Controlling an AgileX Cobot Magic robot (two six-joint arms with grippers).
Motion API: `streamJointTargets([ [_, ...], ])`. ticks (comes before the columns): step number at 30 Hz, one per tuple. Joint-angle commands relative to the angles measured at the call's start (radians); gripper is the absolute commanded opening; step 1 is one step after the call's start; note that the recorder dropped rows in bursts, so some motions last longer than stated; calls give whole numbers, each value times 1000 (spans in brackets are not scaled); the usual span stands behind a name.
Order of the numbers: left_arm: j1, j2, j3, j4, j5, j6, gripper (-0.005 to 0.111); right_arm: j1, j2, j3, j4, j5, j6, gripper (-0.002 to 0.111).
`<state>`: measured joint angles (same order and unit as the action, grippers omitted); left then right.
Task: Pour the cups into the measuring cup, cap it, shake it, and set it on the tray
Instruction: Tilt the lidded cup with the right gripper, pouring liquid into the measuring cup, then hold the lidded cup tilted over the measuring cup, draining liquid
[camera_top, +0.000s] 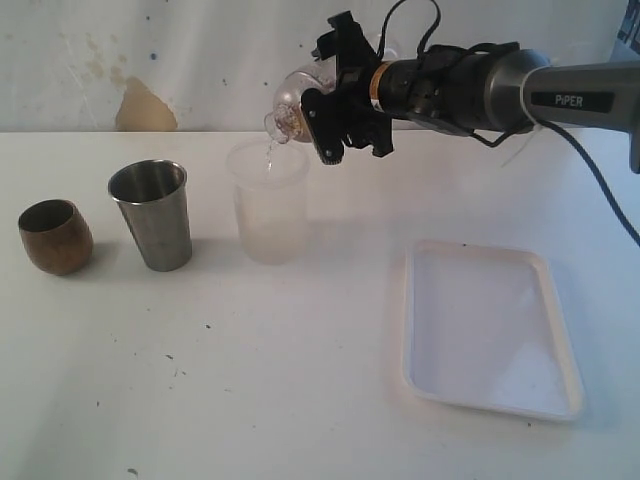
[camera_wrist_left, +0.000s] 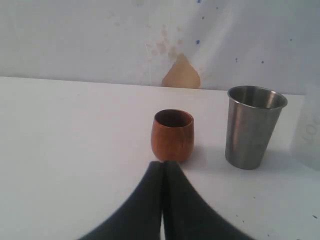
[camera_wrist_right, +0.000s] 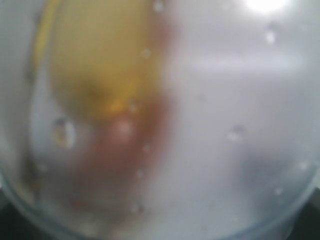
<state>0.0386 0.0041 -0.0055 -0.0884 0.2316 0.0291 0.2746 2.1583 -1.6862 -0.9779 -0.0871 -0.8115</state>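
The right gripper (camera_top: 322, 85) was clamped on a clear vessel (camera_top: 288, 108), held tipped at the far middle with its mouth down and to the left. A thin clear stream fell from it into the frosted cup (camera_top: 268, 205) standing right below. In the right wrist view the vessel's wet, blurred wall (camera_wrist_right: 210, 125) filled the frame. Left of the frosted cup stood the tumbler (camera_top: 152, 215), and further left the wooden cup (camera_top: 55, 235), both upright and apart. Their contents could not be told. The left gripper (camera_wrist_left: 162, 165) had its fingers (camera_wrist_left: 142, 205) pressed together, holding nothing, well away from the wooden cup (camera_wrist_left: 172, 135). The tray (camera_top: 408, 330) lay flat at the near right of the table (camera_top: 300, 400).
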Motion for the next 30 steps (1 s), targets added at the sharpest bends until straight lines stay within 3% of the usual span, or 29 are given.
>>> streamJointTargets([
  [1, 0, -4, 6, -4, -5, -2, 0, -3, -22, -19, -2, -56, -30, 0],
  [30, 0, -4, 6, -4, -5, -2, 0, -3, -22, -19, 1, -50, -19, 0],
])
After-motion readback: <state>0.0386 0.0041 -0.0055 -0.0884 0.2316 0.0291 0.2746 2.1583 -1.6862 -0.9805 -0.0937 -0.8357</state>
